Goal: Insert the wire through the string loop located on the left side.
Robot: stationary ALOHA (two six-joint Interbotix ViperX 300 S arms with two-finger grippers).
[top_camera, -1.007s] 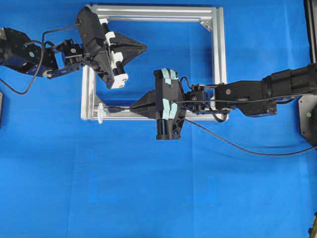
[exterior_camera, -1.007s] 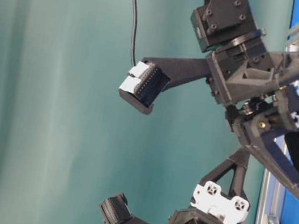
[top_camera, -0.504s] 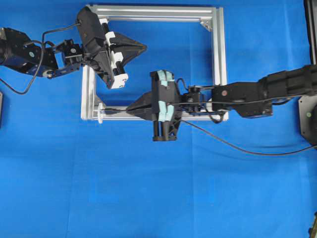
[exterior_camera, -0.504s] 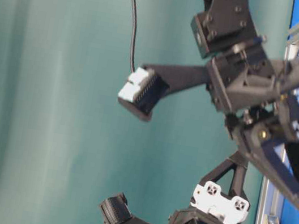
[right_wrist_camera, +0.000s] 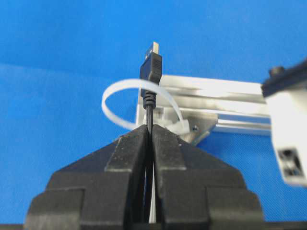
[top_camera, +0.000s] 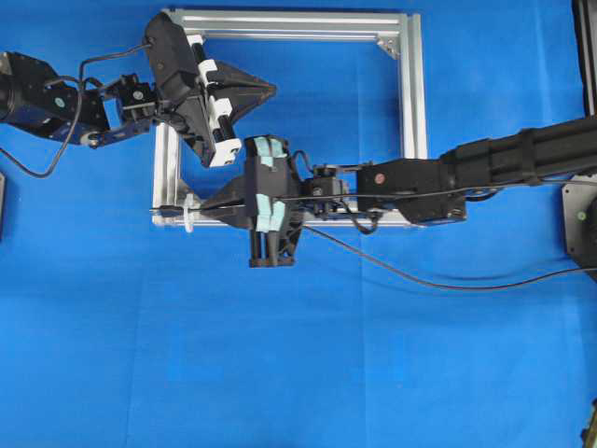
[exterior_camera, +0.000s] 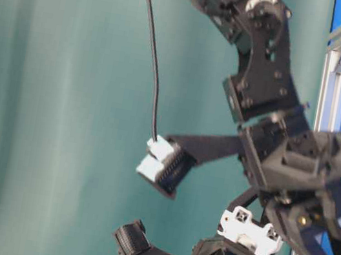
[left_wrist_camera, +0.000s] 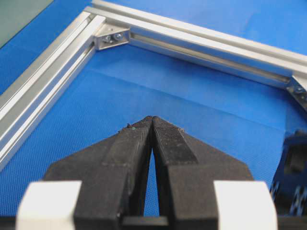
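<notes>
Blue cloth-covered table — a silver aluminium frame lies flat on it, upper centre. Slack of the wire rests on the cloth below the frame's lower rail — running off right.

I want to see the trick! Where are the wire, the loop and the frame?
wire (right_wrist_camera: 151, 72), right wrist view, on its plug.
loop (right_wrist_camera: 112, 93), right wrist view, on its white band.
frame (top_camera: 413, 103), overhead view, on its right bar.
</notes>
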